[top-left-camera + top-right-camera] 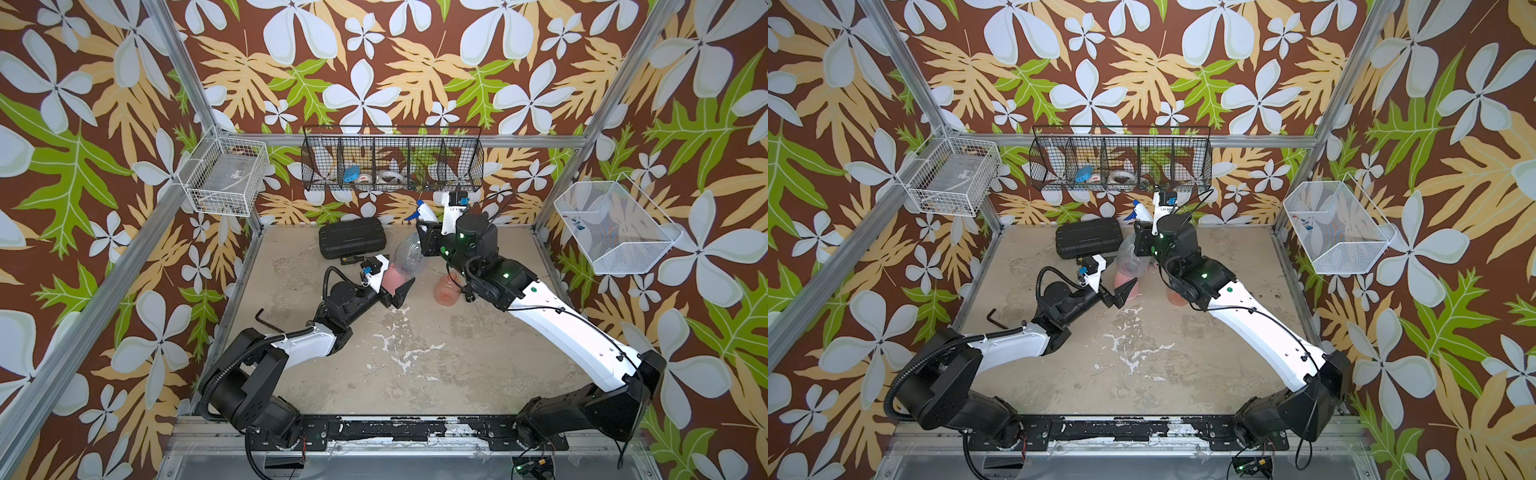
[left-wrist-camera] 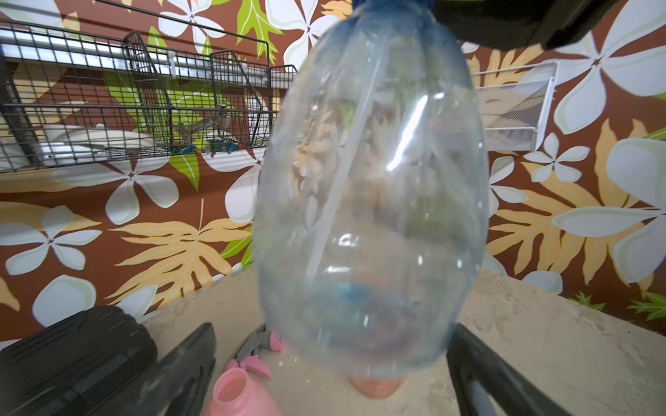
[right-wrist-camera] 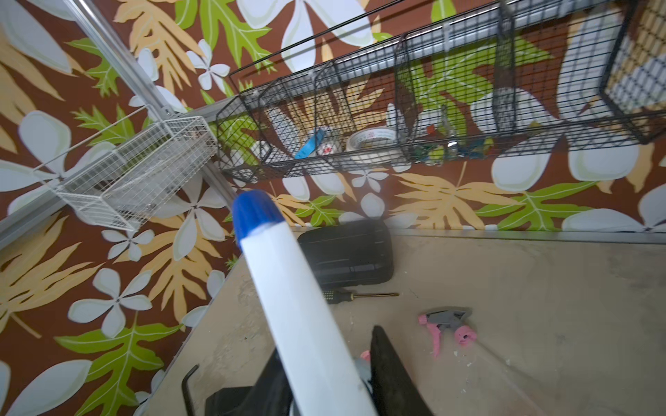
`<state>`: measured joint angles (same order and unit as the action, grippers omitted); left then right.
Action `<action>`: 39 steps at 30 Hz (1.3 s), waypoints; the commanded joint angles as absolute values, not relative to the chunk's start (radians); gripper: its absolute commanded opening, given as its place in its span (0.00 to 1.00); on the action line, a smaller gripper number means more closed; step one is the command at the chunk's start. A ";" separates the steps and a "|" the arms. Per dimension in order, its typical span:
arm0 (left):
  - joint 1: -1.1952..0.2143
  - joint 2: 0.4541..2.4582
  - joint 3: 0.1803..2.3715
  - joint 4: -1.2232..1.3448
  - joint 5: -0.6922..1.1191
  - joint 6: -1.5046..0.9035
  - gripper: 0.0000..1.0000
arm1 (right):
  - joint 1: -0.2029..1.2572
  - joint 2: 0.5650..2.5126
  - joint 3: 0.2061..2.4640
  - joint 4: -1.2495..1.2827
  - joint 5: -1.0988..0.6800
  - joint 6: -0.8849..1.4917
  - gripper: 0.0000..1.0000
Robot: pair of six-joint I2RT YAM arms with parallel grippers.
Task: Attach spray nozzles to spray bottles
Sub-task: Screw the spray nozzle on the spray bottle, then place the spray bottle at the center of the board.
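Now | left gripper (image 1: 395,279): jaws apart, clear bluish bottle (image 2: 371,198) just ahead | right gripper (image 3: 324,353): clamped on white-and-blue spray nozzle (image 3: 288,288)

I see floral wallpaper (image 1: 374,62) on all three walls: brown ground, pale flowers, tan and green leaves. Aluminium frame posts (image 1: 183,66) run up both back corners, with a crossbar (image 1: 523,142) along the back wall. A black wire basket (image 1: 461,166) with dividers hangs there. There's a white wire basket (image 1: 199,199) on the left wall and a tilted white mesh basket (image 1: 615,241) on the right. Table top (image 1: 415,340) is beige, scuffed, with chipped white patches. A black rail (image 1: 395,430) runs along the near edge. Light is even and soft.
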<state>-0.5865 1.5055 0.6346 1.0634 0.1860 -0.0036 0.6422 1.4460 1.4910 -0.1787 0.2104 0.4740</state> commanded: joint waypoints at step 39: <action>-0.569 1.540 0.581 0.921 -0.238 -0.267 1.00 | 0.179 2.100 1.427 0.447 0.367 0.238 0.00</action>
